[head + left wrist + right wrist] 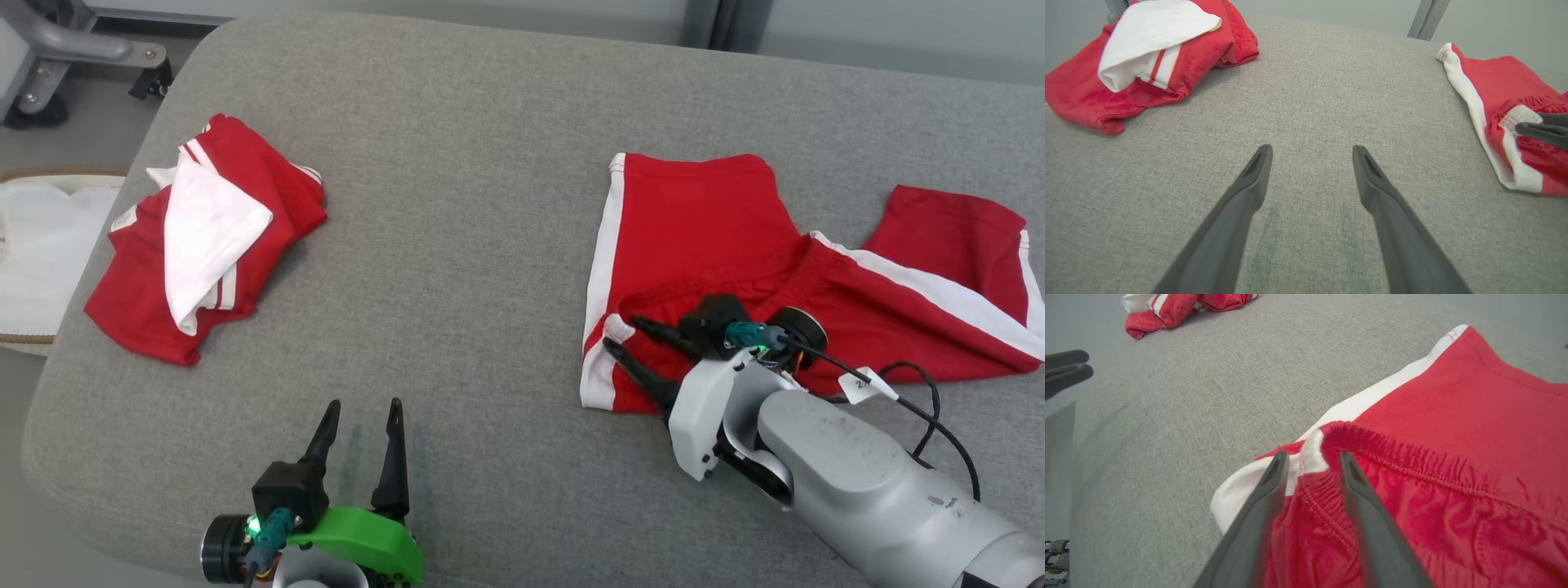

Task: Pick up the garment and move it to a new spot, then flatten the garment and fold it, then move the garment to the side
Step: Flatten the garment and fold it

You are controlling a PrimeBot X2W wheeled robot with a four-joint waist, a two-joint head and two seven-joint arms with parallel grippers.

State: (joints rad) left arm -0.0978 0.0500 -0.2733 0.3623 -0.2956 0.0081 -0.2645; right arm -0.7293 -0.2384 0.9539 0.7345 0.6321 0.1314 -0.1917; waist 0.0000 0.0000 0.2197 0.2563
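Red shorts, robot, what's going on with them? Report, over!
Left tool open, over grey cushion. Right tool open, astride waistband corner of red shorts. Shorts lie rumpled, unfolded. Nothing blocking; other red garment far left.

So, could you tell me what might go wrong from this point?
1. The right pincer straddles just the bunched waistband corner of the shorts; it might catch a single layer, so the cloth could slip or twist on lifting.
2. The arm's cable hangs low over the shorts and may snag them.
3. The left pincer is open and far off, so a one-corner lift may drag the shorts.
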